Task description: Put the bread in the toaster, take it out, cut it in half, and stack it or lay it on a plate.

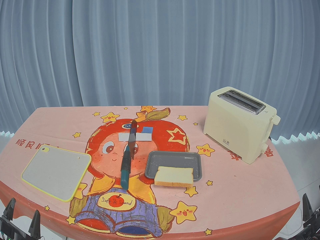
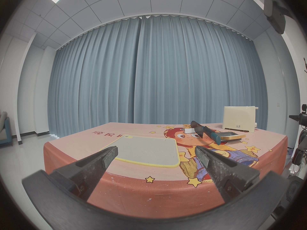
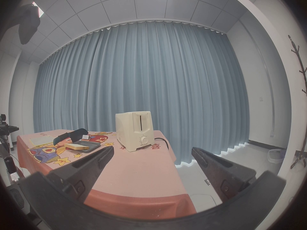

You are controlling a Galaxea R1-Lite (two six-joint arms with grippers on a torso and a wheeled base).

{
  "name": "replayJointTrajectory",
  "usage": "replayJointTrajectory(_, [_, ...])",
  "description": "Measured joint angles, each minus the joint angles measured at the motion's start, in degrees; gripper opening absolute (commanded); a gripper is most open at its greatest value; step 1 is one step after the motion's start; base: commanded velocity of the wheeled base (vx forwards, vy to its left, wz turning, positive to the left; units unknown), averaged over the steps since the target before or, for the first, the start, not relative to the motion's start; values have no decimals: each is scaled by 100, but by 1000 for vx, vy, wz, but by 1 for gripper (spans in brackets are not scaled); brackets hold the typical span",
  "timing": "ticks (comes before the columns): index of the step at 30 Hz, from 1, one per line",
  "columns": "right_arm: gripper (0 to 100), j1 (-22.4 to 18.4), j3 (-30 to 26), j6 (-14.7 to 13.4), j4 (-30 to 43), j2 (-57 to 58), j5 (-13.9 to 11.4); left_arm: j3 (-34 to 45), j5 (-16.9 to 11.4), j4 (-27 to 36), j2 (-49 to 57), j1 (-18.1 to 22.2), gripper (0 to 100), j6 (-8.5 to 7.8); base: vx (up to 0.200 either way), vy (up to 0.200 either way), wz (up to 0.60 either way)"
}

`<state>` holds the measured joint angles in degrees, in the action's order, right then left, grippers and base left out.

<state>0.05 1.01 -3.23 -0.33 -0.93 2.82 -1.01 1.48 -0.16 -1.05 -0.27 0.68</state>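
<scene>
Head view: bread [image 1: 173, 176] overhangs tray [image 1: 173, 158] rim (toaster [image 1: 238, 127] well apart).

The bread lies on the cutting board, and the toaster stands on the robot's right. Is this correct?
No. The head view shows the bread on the gray tray, not on the cutting board. The toaster does stand on the robot's right.

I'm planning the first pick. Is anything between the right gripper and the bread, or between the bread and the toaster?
Nothing visible. The bread lies over the near rim of the grey tray, with bare tablecloth toward the open right gripper and toward the toaster. The knife rests left of the tray.
</scene>
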Motion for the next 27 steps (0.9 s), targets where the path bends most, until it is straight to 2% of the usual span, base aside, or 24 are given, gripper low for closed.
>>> replayJointTrajectory(8, [100, 5, 0, -10, -805, 0, 0, 0, 0, 0, 0, 0, 100, 0, 0, 0, 0])
replayJointTrajectory(12, [100, 5, 0, 1, -853, 0, -90, 0, 0, 2, 0, 0, 100, -2, 0, 0, 0])
replayJointTrajectory(18, [100, 0, 0, -11, -741, 0, -451, 0, -2, 0, 0, 0, 100, 0, 0, 0, 0])
replayJointTrajectory(27, [100, 22, 149, -27, -304, 0, -642, 0, 0, 0, 0, 0, 100, 0, 0, 0, 0])
